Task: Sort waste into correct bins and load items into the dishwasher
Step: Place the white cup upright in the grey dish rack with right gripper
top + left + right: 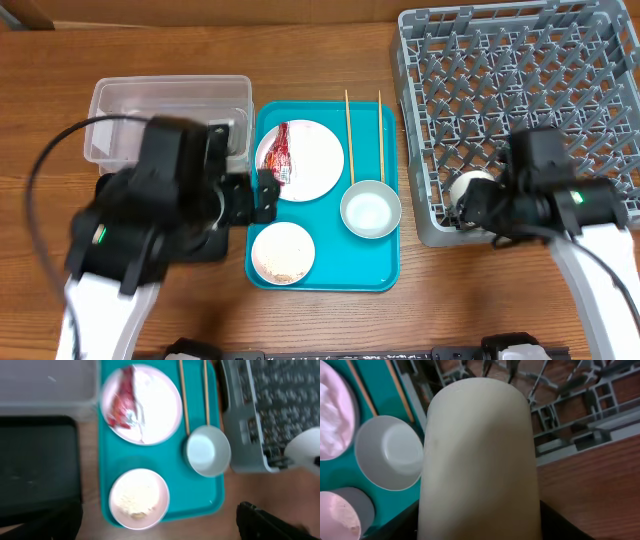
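My right gripper (478,200) is shut on the small white cup (470,186) and holds it over the front left corner of the grey dish rack (520,90). The cup (477,455) fills the right wrist view. My left gripper (262,195) is open and empty above the teal tray's left edge. On the teal tray, the large plate (312,160) carries the red-and-white wrapper (280,152). The two chopsticks (349,135) lie beside it. The white bowl (370,210) is empty. The pink bowl (283,252) holds rice scraps (135,497). I cannot make out the tissue.
The clear tub (165,120) stands at the back left. The black tray (35,465) in front of it is mostly hidden by my left arm in the overhead view. The teal tray (335,272) lies between the bins and the rack.
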Motion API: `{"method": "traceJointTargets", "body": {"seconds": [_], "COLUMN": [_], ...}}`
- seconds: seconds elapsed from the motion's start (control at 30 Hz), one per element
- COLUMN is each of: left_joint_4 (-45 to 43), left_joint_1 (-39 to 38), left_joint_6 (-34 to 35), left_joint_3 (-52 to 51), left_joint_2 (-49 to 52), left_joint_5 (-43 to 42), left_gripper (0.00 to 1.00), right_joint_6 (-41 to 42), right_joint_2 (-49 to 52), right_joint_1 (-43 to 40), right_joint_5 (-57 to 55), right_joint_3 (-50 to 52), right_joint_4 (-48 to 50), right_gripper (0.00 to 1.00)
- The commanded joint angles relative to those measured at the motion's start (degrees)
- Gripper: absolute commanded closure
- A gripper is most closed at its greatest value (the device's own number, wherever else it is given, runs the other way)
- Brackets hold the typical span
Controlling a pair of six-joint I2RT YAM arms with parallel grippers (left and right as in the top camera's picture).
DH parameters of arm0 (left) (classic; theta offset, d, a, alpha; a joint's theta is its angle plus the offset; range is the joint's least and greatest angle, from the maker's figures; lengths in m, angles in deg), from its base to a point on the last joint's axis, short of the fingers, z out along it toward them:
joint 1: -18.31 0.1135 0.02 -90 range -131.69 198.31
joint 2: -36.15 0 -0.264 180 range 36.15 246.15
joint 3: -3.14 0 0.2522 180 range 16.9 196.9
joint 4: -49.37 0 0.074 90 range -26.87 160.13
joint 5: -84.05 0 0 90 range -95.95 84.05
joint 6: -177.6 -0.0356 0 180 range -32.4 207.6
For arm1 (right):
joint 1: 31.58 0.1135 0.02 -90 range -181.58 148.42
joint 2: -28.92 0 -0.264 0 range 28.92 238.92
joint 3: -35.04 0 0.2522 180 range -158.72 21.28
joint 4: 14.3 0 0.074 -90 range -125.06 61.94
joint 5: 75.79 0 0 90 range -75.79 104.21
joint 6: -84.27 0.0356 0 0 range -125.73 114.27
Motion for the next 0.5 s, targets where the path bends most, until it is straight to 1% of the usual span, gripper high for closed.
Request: {"method": "traceJointTargets", "body": {"seconds": [0.0, 0.03, 0.1, 0.2, 0.23, 0.27, 0.33, 0.47], "left_joint_4": [0.04, 0.04, -0.04, 0.5, 0.52, 0.52, 0.7, 0.76], "left_joint_1": [-1.2, -1.18, -1.18, -1.18, -1.18, -1.18, -1.38, -3.32], "left_joint_6": [3.78, 3.78, 3.8, 3.06, 2.1, 1.36, 1.31, 0.26], "left_joint_3": [0.57, 0.57, 0.57, 0.57, 0.57, 0.57, 0.48, -0.22], "left_joint_2": [-1.7, -1.97, -2.1, -1.95, -1.88, -1.75, -1.49, -0.48], "left_joint_5": [9.11, 8.59, 6.32, 2.16, 0.52, -0.17, -0.11, 1.2], "left_gripper": [0.0, 0.0, 0.0, 0.0, 0.01, 0.04, 0.1, 0.16], "right_joint_6": [0.5, 0.5, 0.52, 0.52, 0.52, 0.52, 0.52, 0.35], "right_joint_2": [4.31, 5.53, 7.65, 9.16, 9.14, 9.07, 8.52, 5.7], "right_joint_1": [-0.13, -0.13, -0.13, -0.13, -0.13, -0.13, -0.13, -0.02], "right_joint_5": [1.16, 1.16, 2.08, 3.78, 3.76, 3.74, 3.8, 5.16], "right_joint_3": [-1.46, -1.46, -1.46, -1.49, -1.55, -1.81, -2.97, -5.86], "right_joint_4": [0.09, 0.07, 0.04, -0.04, 0.15, 0.13, 0.13, 0.44], "right_gripper": [0.44, 0.4, 0.2, 0.07, 0.05, 0.05, 0.05, 0.07]}}
